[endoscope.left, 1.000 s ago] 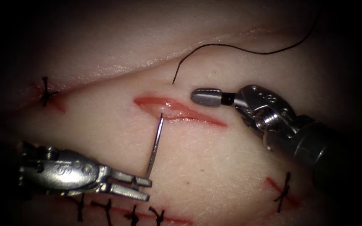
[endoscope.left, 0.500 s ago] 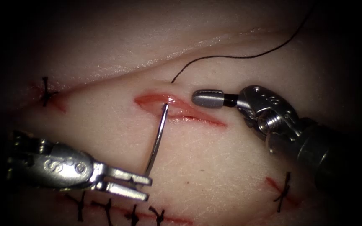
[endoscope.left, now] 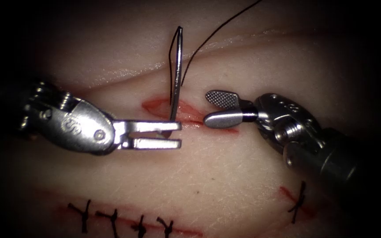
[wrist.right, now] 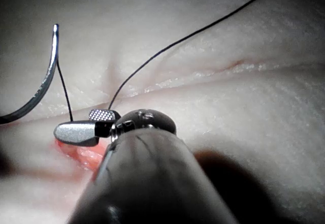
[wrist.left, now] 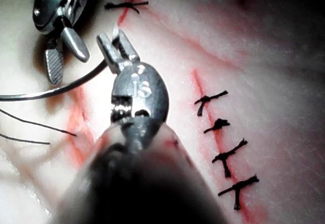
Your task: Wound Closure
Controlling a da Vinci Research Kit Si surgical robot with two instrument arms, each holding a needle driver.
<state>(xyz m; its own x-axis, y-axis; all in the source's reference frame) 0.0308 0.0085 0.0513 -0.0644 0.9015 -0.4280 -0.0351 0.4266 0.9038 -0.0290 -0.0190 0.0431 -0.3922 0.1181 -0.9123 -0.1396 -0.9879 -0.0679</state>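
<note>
My left tool [endoscope.left: 179, 134] reaches in from the left, its jaws shut on the curved needle [endoscope.left: 177, 70] near its lower end, just over the cut [endoscope.left: 151, 105]. The needle stands free of the tissue [endoscope.left: 225, 176], and its upper end carries the thread. One strand drops from that end into the cut. Another strand of thread [endoscope.left: 217, 33] rises from the cut's far edge toward the upper right. My right tool [endoscope.left: 206, 108] sits over the right part of the cut, jaws open and holding nothing. The right wrist view shows these open jaws [wrist.right: 73, 123] beside the needle [wrist.right: 43, 89].
A row of finished black stitches [endoscope.left: 140, 224] runs along the lower edge of the tissue. A single stitch [endoscope.left: 298, 202] sits at the lower right. The left wrist view shows the stitch row [wrist.left: 223, 127] beside my left tool [wrist.left: 111, 35].
My left tool has moved up to the cut, drawing the needle out of it and swinging it upright with thread trailing. My right tool's jaws have gone from shut to open.
</note>
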